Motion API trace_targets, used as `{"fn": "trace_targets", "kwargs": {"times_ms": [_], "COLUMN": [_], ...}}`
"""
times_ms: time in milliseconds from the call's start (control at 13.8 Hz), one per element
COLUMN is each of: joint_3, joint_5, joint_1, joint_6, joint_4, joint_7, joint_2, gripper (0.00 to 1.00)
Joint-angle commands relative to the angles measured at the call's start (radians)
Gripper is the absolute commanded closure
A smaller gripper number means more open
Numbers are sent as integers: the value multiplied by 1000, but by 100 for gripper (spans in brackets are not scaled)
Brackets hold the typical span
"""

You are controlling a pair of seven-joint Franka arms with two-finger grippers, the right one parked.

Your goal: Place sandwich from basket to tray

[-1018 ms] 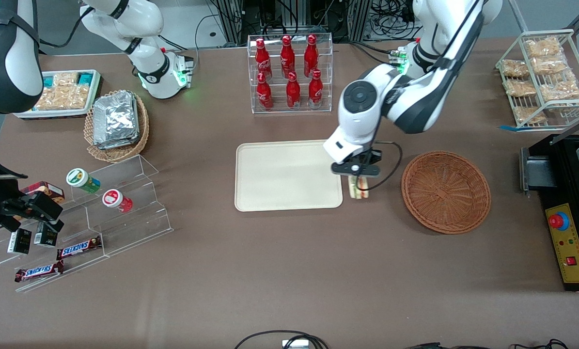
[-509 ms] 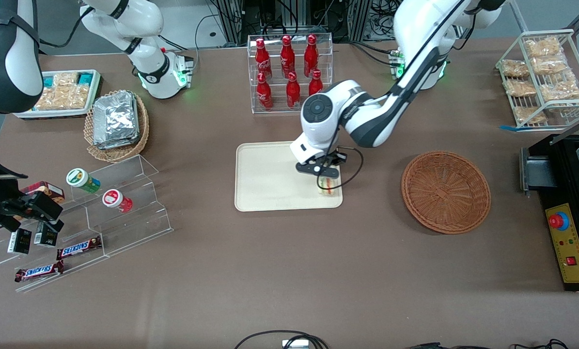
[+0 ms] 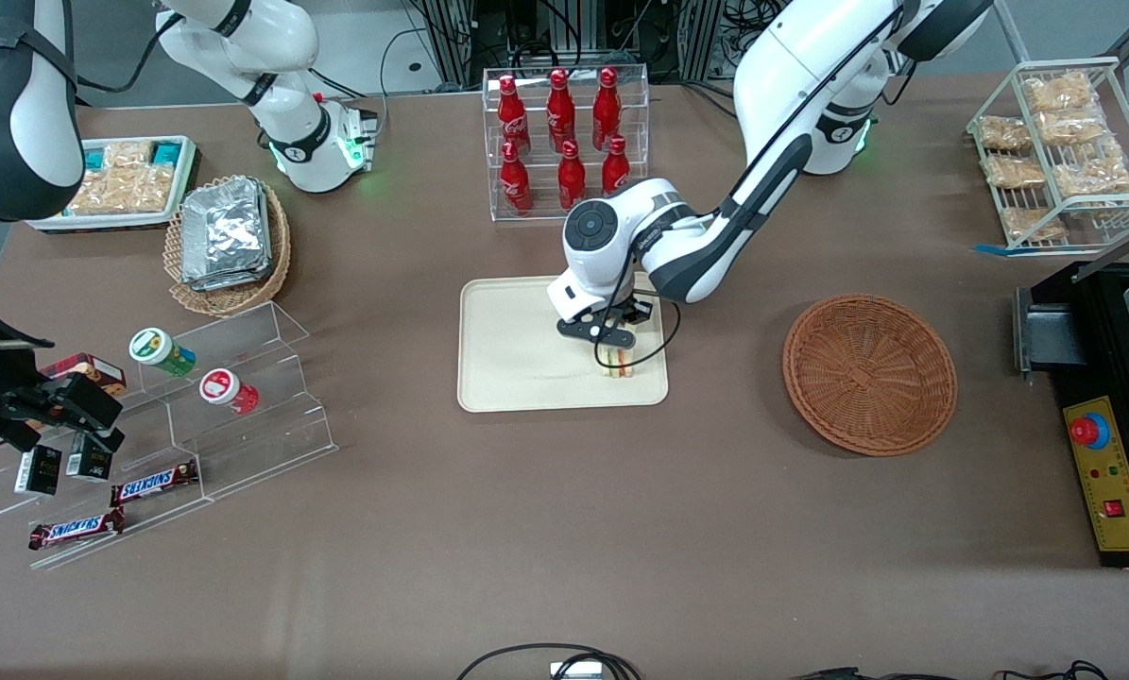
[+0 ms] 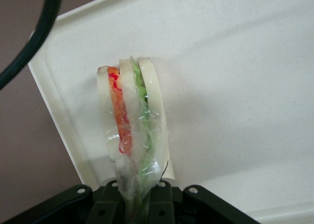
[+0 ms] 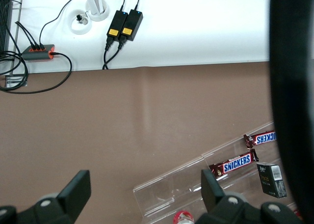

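My left gripper (image 3: 615,348) is shut on the sandwich (image 3: 620,364), a wedge of pale bread with green, orange and red layers in clear wrap. It holds it over the cream-beige tray (image 3: 517,359), near the tray's edge toward the basket. In the left wrist view the sandwich (image 4: 131,126) hangs from the gripper (image 4: 135,204) just above the tray (image 4: 235,86); I cannot tell if it touches. The reddish-brown wicker basket (image 3: 869,373) sits beside the tray toward the working arm's end of the table, with nothing in it.
A clear rack of red bottles (image 3: 566,142) stands farther from the front camera than the tray. A tan wicker basket with foil packets (image 3: 228,241) and clear stepped shelves with snacks (image 3: 177,416) lie toward the parked arm's end. A black machine (image 3: 1107,406) sits beside the basket.
My gripper has carried the sandwich from above the bare table between basket and tray, over the tray's edge and a little farther in above the tray.
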Motion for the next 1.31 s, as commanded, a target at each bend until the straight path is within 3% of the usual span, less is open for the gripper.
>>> {"fn": "trace_targets", "kwargs": {"times_ms": [0,73,145,436,873,1236], "joint_3": [9,9,9,13,12,13], "joint_5": [13,6,2,1,-31,-31], "joint_1": [-16,-15,-5,7,123,232], "joint_6": [-15,-15,-18,-74,-269,-323], "joint_4": [21,23,24,93,233,236], "joint_7": [-23,-29,-49,-105,-112,-117], "joint_2": [5,-1,-4,-12,-33,-115], "gripper": [28,11,2,1,1,1]}}
